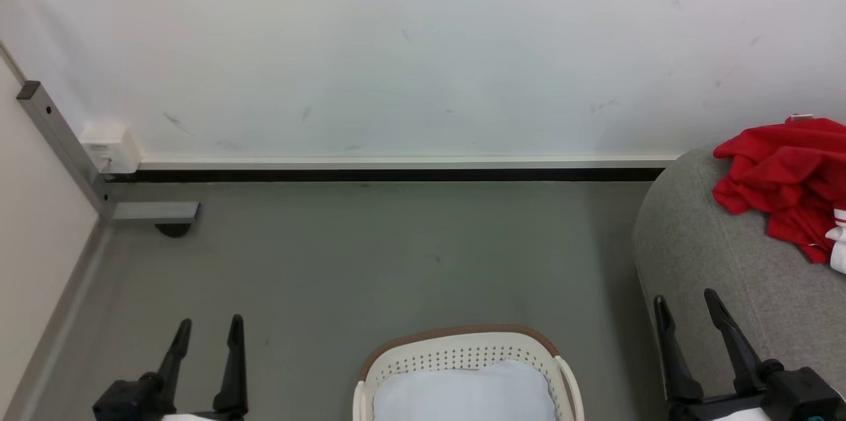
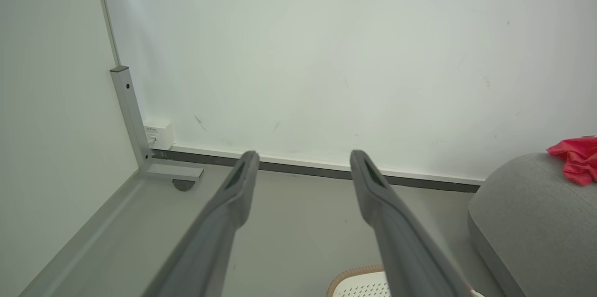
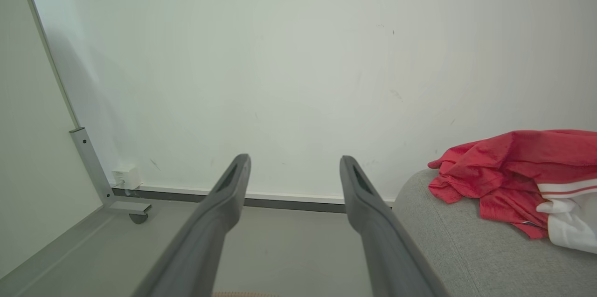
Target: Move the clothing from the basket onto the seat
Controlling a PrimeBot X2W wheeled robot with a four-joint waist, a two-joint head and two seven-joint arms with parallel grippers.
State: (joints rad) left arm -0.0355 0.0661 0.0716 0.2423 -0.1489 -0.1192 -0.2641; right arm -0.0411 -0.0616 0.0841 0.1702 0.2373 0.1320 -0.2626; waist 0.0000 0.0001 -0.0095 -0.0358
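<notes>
Your left end effector [image 1: 210,320], right end effector [image 1: 685,297]: both released, empty. Basket [image 1: 462,332] holds pad [image 1: 462,394] only. Farther right, sofa [image 1: 714,262] carries crumpled shirt [image 1: 786,170]. Soft, light, floppy; if regripping, pinch bunched fold.

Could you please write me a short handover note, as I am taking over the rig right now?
Left tool: open, empty, low on the robot's left above the floor.
Right tool: open, empty, beside the sofa's rounded edge.
Red shirt: crumpled on the grey sofa, neither tool touching it.
Basket: on the floor between the tools; the part in view holds a pale pad.
Done: the shirt is on the seat.
Left: apparently nothing; the basket's near part is cut off, so check it.
</notes>
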